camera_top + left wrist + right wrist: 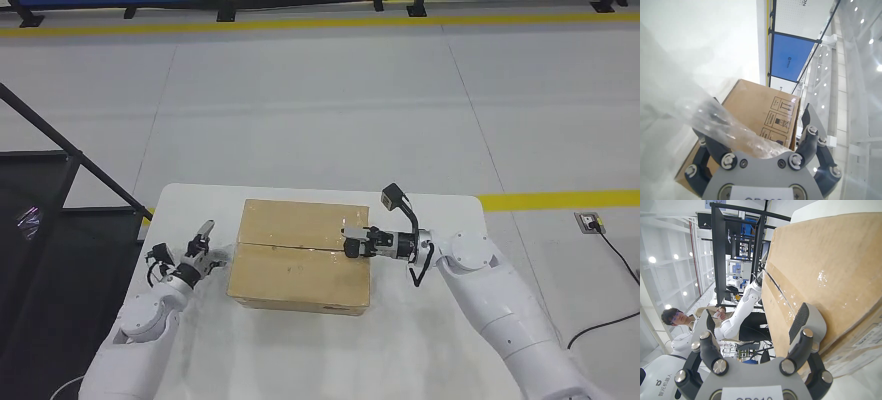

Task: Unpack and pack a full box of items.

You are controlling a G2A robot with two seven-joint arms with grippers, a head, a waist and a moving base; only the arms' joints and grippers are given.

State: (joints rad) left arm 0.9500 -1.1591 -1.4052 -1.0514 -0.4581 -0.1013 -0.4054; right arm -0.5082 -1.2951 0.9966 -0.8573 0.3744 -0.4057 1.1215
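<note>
A closed brown cardboard box [290,270] lies in the middle of the white table [430,330], a seam [776,287] with glossy tape remnants running along its top. My right gripper [350,243] is open at the seam's right end; one pad [800,321] rests on the lid while the other stands in the air above it. My left gripper [205,245] hangs open just left of the box, facing its printed side [753,102]. A strip of clear tape [725,121] lies across this gripper [762,111] and hides one of its fingers.
A black frame with dark netting [50,200] stands off the table's left side. Bare tabletop lies in front of the box and to its right. The table's far edge [320,188] runs close behind the box.
</note>
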